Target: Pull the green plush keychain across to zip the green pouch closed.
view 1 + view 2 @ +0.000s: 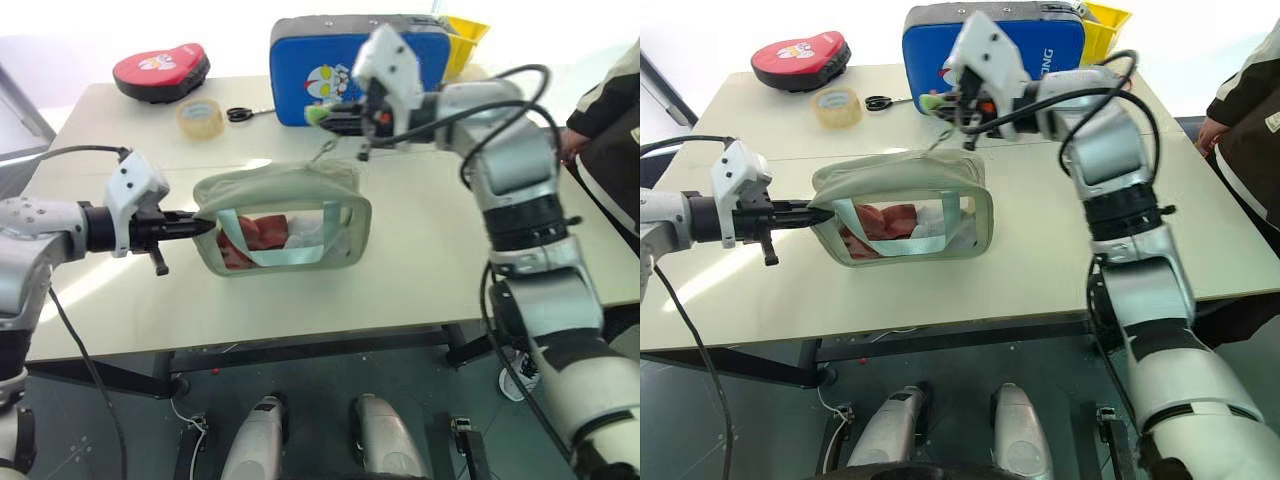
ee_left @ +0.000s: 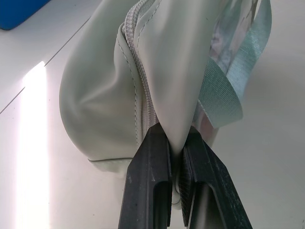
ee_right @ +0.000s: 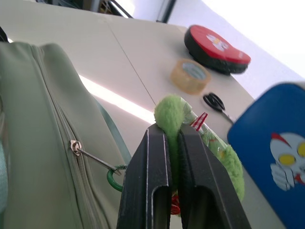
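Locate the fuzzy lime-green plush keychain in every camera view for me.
Left eye view: fuzzy lime-green plush keychain at the right gripper's tips, before the blue cartoon-printed pad.
Right eye view: same spot.
Left wrist view: not in it.
Right wrist view: clamped between the black fingers.
Shared landmark: the pale sage-green pouch.

Pouch (image 1: 283, 215), green: 1. Plush keychain (image 3: 177, 119): 1. Tape roll (image 1: 200, 118): 1. Scissors (image 1: 240, 114): 1. Blue pad (image 1: 320, 68): 1. Red pad (image 1: 160, 70): 1. Yellow item (image 1: 463, 40), possibly a bin: 1.
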`<action>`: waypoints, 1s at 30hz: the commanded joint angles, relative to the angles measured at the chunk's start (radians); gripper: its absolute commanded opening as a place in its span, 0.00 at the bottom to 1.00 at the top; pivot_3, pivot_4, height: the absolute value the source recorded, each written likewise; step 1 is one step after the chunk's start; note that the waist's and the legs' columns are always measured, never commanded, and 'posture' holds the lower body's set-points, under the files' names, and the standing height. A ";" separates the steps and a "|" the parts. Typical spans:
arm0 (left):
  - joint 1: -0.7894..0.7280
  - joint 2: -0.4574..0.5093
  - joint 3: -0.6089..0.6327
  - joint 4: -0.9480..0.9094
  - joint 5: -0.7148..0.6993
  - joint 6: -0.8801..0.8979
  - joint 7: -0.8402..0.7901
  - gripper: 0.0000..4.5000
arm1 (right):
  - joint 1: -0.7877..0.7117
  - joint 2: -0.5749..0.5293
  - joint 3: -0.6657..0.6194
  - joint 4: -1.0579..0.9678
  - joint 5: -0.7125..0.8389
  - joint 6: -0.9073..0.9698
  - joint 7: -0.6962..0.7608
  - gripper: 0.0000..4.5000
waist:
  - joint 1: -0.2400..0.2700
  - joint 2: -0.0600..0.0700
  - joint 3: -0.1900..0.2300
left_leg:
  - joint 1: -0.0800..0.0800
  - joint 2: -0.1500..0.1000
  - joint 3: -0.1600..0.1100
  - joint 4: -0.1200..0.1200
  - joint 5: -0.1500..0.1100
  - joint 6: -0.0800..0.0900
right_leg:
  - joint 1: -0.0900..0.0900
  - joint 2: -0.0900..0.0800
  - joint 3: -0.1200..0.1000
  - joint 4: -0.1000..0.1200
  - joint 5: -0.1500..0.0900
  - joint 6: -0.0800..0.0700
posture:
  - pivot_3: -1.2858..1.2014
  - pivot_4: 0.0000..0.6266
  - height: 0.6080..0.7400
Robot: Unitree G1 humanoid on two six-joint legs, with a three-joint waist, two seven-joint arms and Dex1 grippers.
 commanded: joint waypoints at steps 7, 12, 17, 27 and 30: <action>-0.013 0.006 0.017 -0.002 0.003 -0.010 0.002 0.00 | 0.282 -0.122 -0.153 -0.065 -0.031 0.021 -0.235 0.02 | 0.001 0.000 0.000 | 0.000 0.000 0.000 0.000 0.000 0.000 | 0.001 0.000 0.000 0.000 0.000 0.000 | 0.52 0.24 1.00; -0.045 0.000 -0.011 0.027 0.015 -0.025 -0.008 0.00 | 0.487 0.006 -0.160 -0.134 -0.001 0.048 -0.375 0.02 | -0.002 0.000 0.000 | 0.000 0.000 0.000 0.000 0.000 0.000 | 0.001 0.000 0.000 0.000 0.000 0.000 | 0.52 0.24 1.00; -0.064 -0.009 -0.025 0.043 0.024 -0.032 -0.016 0.00 | 0.563 0.178 -0.151 -0.208 0.041 0.105 -0.491 0.02 | -0.003 0.000 0.000 | 0.001 0.000 0.000 0.000 0.000 0.000 | 0.001 0.000 0.000 0.001 0.000 0.000 | 0.52 0.24 1.00; -0.055 -0.004 -0.017 0.046 0.030 -0.043 -0.019 0.00 | 0.523 0.199 -0.160 -0.236 0.092 0.126 -0.492 0.09 | -0.001 0.000 0.000 | 0.001 0.000 0.000 0.000 0.000 0.000 | 0.001 0.000 0.000 0.000 0.000 0.000 | 0.52 0.24 1.00; -0.057 -0.002 -0.015 0.050 0.034 -0.048 -0.017 0.00 | 0.470 0.105 -0.181 -0.245 0.152 0.148 -0.374 0.34 | 0.000 0.000 0.000 | 0.001 0.000 0.000 0.000 0.000 0.000 | 0.001 0.000 0.000 0.000 0.000 0.000 | 0.52 0.24 1.00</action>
